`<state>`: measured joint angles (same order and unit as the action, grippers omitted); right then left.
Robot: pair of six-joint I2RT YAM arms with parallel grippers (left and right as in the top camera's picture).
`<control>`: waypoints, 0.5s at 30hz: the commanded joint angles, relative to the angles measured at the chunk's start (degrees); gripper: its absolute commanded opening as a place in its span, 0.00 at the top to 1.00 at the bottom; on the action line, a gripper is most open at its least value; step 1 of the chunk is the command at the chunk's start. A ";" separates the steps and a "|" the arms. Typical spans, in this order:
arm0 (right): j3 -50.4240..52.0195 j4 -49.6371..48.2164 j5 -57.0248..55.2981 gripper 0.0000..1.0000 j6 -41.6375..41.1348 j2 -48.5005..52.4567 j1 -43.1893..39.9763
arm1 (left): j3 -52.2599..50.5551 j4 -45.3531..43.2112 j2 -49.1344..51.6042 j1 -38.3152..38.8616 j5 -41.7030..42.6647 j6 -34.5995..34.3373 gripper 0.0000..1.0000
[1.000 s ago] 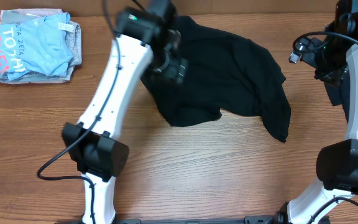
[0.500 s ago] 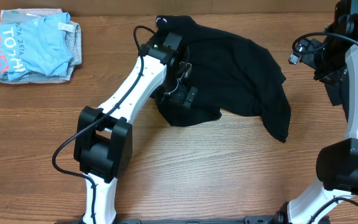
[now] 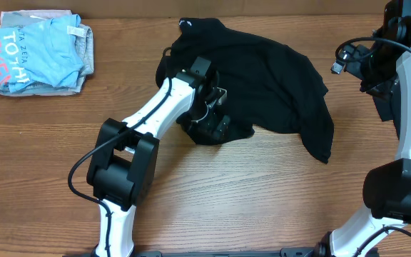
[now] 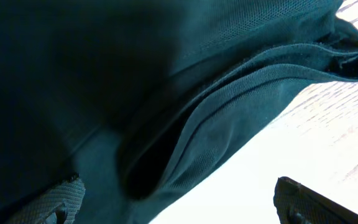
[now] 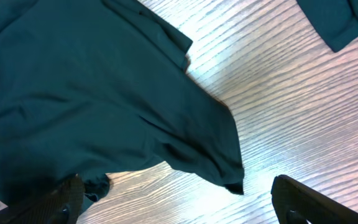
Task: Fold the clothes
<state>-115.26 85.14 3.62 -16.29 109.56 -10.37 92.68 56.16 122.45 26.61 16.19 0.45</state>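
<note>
A black T-shirt [image 3: 270, 78] lies crumpled on the wooden table [image 3: 262, 207], with a small white mark [image 3: 185, 23] at its far edge. My left gripper [image 3: 215, 118] is low over the shirt's front left edge and stands open. In the left wrist view the folded hem [image 4: 229, 118] fills the frame, and the cloth reaches in between the spread fingers [image 4: 48, 202] of the left gripper [image 4: 179, 202]. My right gripper [image 5: 179, 196] hangs open high above the shirt's right side [image 5: 92, 93], holding nothing. In the overhead view it is near the right edge [image 3: 368, 71].
A stack of folded clothes, a light blue shirt [image 3: 38, 46] on top, sits at the back left corner. Another black garment [image 3: 382, 107] lies at the right edge behind the right arm and also shows in the right wrist view [image 5: 344, 18].
My left arm has swung down and nearer, from above the shirt's back left part to its front left edge, with the jaws spreading a little wider. The right arm has not moved.
</note>
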 commanded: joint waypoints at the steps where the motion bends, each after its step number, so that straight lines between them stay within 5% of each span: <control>1: 0.20 -0.46 0.76 0.00 -0.22 -2.36 0.17 | -1.46 -1.64 -0.79 0.57 1.46 1.27 0.03; 15: 0.20 -0.66 0.76 0.00 -0.22 -2.36 0.17 | -0.96 -6.05 -0.81 0.44 0.66 4.15 0.13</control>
<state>-115.26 84.84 4.25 -16.29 109.56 -10.35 91.72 50.35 122.45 26.92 16.49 1.34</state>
